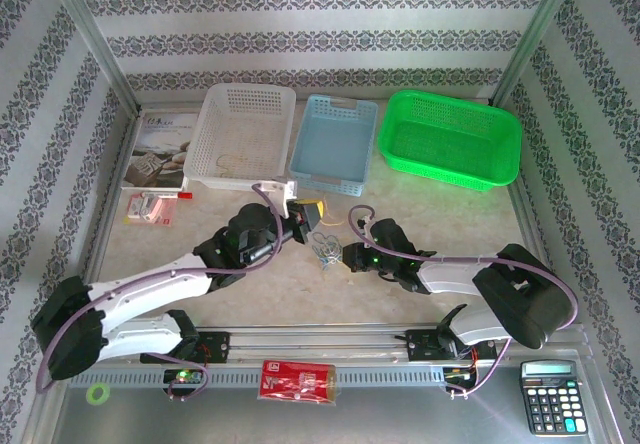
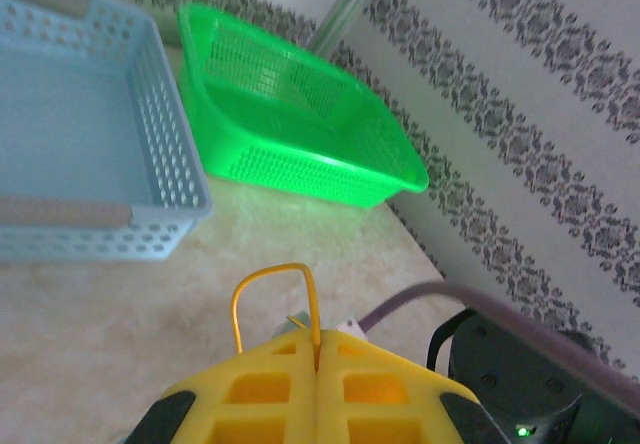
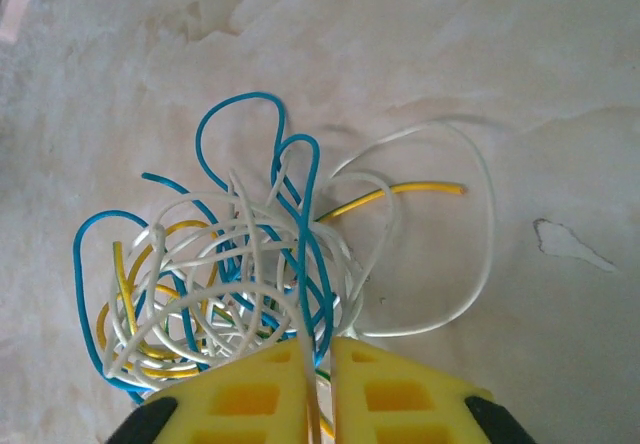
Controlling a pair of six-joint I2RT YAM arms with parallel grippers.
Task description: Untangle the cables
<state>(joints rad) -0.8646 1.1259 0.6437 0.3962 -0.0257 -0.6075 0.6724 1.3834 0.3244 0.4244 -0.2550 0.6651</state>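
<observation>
**Both tools at the cable tangle, mid-surface**

The left tool (image 2: pixel 318 352) is closed, its yellow fingers pressed flat together, and a yellow loop of the cables (image 2: pixel 272 268) stands up from the seam between them, pinched there. In the overhead view this tool sits just above and to the left of the small tangle.

The right tool (image 3: pixel 320 362) has its fingers nearly together, with only a thin slit between them. A white strand and a yellow one run into that slit. Whether they are actually clamped cannot be told. Straight ahead of its fingertips, the bundle lies spread on the surface (image 3: pixel 520 74): blue, white and yellow strands looped over one another. One wide white loop and a yellow end reach out to the right.

Seen from above, the tangle lies between the two tools, with the right tool just beside it. Further back stand a white basket (image 1: pixel 240 129), a blue basket (image 1: pixel 335 144) and a green basket (image 1: pixel 450 134); a yellow cable lies in the white one.
</observation>
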